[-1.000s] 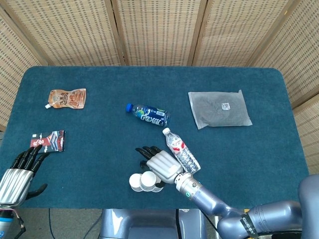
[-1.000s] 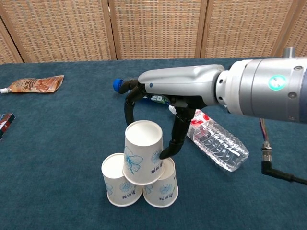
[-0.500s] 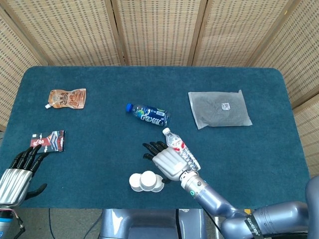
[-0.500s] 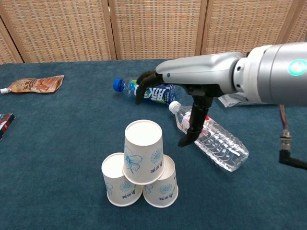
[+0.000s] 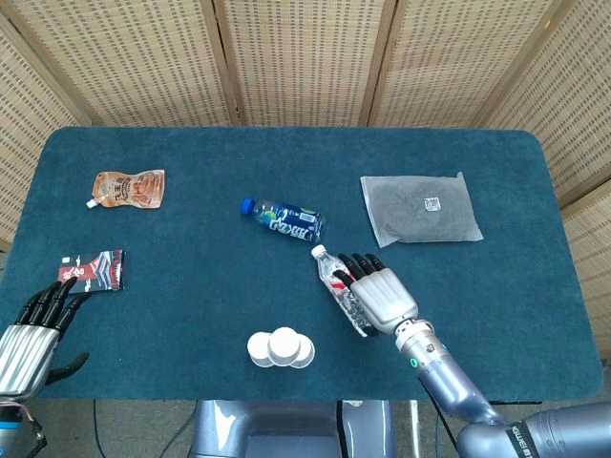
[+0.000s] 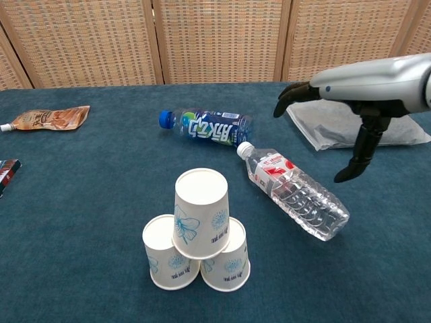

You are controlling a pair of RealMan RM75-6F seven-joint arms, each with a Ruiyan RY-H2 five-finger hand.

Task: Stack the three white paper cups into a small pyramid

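Three white paper cups with blue butterfly prints stand mouth down near the table's front edge. The top cup (image 6: 201, 213) (image 5: 284, 342) rests on the left cup (image 6: 165, 253) and the right cup (image 6: 230, 264). My right hand (image 6: 350, 94) (image 5: 382, 295) hovers open to the right of the stack, above a clear water bottle, with nothing in it. At the front left corner my left hand (image 5: 33, 329) hovers open with its fingers spread, holding nothing.
A clear water bottle (image 6: 293, 190) with a red label lies right of the cups. Behind it lies a blue-capped drink bottle (image 6: 205, 126). A grey bag (image 5: 420, 209) sits at the back right; a brown pouch (image 5: 128, 187) and a dark packet (image 5: 94, 270) lie on the left.
My right hand let go of the top cup and drew away to the right, over the clear bottle. The stack stayed still. The left hand has not moved.
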